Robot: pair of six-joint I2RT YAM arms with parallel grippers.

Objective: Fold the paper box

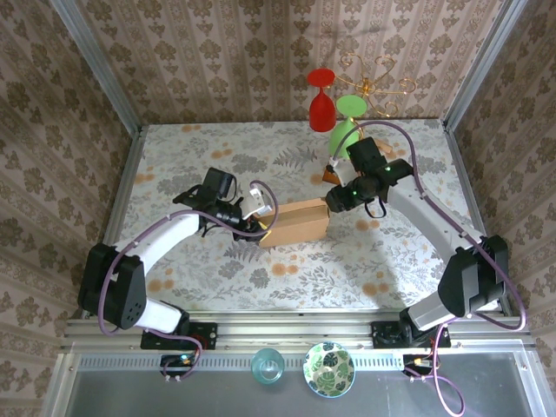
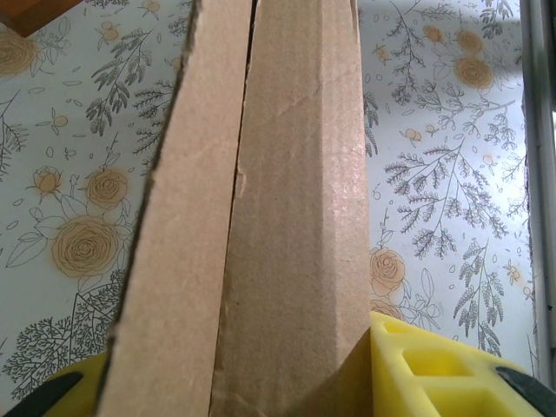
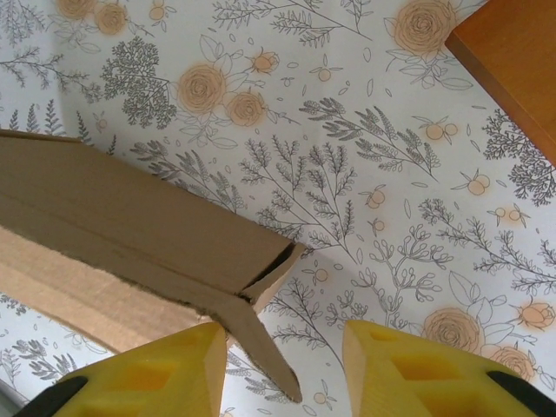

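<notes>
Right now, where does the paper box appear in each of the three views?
Top external: the paper box sits near the picture's centre.
Left wrist: it runs up the middle, from the bottom edge to the top edge.
Right wrist: it comes in from the left, its corner near the picture's middle.
Shared landmark: the floral table around it.

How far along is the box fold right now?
Done: the paper box is folded up into a long raised shape. In hand: the left gripper clamps one end; the right gripper sits open around a loose end flap. Remaining: probably tucking that flap and closing the box.
</notes>
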